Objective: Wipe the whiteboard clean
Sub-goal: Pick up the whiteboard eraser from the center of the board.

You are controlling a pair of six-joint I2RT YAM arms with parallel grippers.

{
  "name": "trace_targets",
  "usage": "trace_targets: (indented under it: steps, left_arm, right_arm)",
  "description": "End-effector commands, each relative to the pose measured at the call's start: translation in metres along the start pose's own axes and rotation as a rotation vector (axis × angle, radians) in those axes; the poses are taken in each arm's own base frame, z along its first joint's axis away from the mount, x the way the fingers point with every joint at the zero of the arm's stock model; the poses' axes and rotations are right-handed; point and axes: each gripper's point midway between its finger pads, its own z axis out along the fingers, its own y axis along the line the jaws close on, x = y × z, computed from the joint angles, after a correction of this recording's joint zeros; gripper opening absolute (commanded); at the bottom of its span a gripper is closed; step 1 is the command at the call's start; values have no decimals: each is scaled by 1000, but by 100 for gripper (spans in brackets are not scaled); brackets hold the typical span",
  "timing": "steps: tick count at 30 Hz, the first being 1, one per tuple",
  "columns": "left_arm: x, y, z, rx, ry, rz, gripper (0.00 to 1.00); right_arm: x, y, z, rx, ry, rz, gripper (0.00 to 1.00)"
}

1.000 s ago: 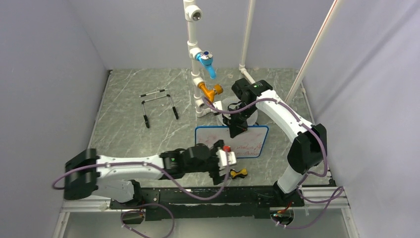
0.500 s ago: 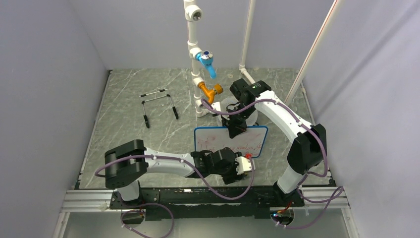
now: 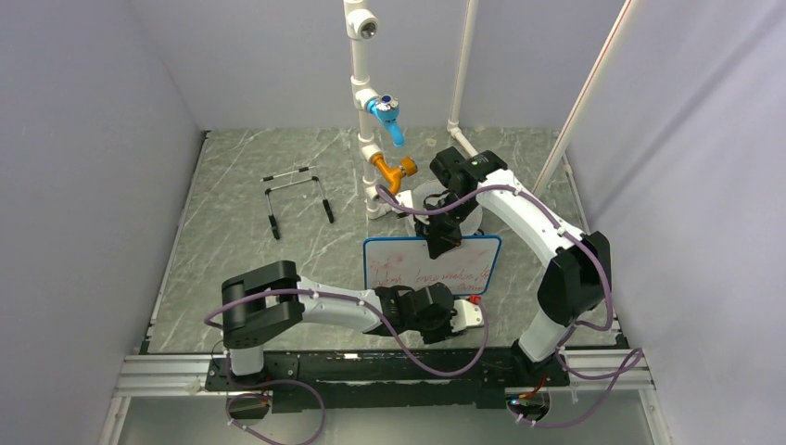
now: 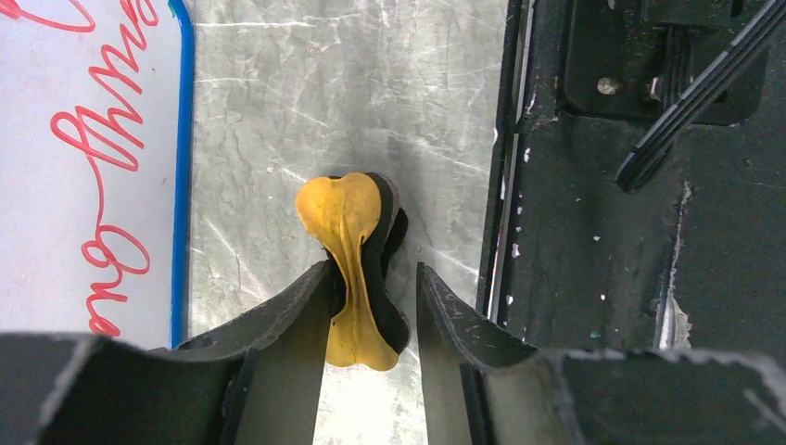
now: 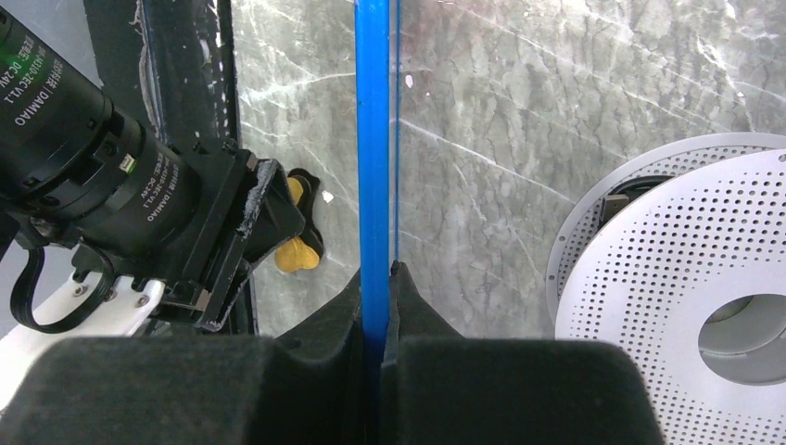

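Observation:
The whiteboard (image 3: 408, 267), blue-framed with red handwriting, is held up on edge near the table's front. My right gripper (image 3: 443, 241) is shut on its top rim; in the right wrist view the blue frame (image 5: 373, 139) runs straight between the pinched jaws (image 5: 378, 273). A yellow and black eraser (image 4: 348, 222) lies on the marble beside the board's edge (image 4: 181, 139). My left gripper (image 4: 373, 278) straddles it with the jaws partly open: the left finger touches the eraser and a gap shows at the right finger. The eraser (image 5: 295, 250) also peeks out under the left arm.
A grey perforated disc (image 5: 686, 241) lies behind the board. A white pipe stand with blue and orange valves (image 3: 375, 111) rises at the back. A small wire stand (image 3: 297, 195) sits at the left. The black base rail (image 4: 630, 232) runs right beside the eraser.
My left arm has swung right along the front edge and come down over the eraser, its jaws narrowing from wide open. The right gripper and the board have stayed put.

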Motion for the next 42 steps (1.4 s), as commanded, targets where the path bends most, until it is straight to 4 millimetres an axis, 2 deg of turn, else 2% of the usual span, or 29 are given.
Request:
trace_targets:
  steps: [1, 6, 14, 17, 18, 20, 21, 24, 26, 29, 30, 36, 39, 42]
  left_arm:
    - [-10, 6, 4, -38, -4, 2, 40]
    - [0, 5, 11, -34, 32, 7, 31]
    - [7, 2, 15, -27, 55, 18, 31]
    - [10, 2, 15, -26, 61, 20, 25]
    - [10, 2, 15, -26, 62, 19, 20]
    - [11, 1, 14, -27, 58, 15, 0]
    - [8, 1, 11, -28, 45, 10, 0]
    - [-13, 6, -16, -65, -52, -26, 0]
    - [-26, 10, -42, -99, -135, -71, 0]
    - [-34, 21, -85, -188, -283, -184, 0]
    - [-30, 27, -98, -231, -322, -216, 0]
    - [24, 71, -175, -534, -533, -439, 0]
    - [49, 86, -198, -614, -600, -521, 0]
    - [67, 98, -212, -662, -641, -565, 0]
  right_arm:
    - [-10, -6, 0, 17, -44, 3, 0]
    - [-10, -4, 0, 8, -46, 2, 0]
    - [-10, -4, 0, 4, -48, 6, 0]
    - [-10, -4, 0, 4, -48, 10, 0]
    - [-9, -4, 1, 2, -47, 12, 0]
    - [-9, -5, 1, 1, -47, 13, 0]
    - [-9, -4, 0, 2, -48, 16, 0]
    - [-10, -4, 0, 1, -59, 23, 0]
    - [-13, -3, -1, -4, -73, 38, 0]
    - [-19, -4, -1, 4, -103, 82, 0]
    - [-22, -4, 0, 7, -115, 99, 0]
    - [-36, -17, 1, 81, -183, 207, 0]
    - [-40, -23, 0, 111, -206, 250, 0]
    - [-39, -24, 2, 123, -205, 264, 0]
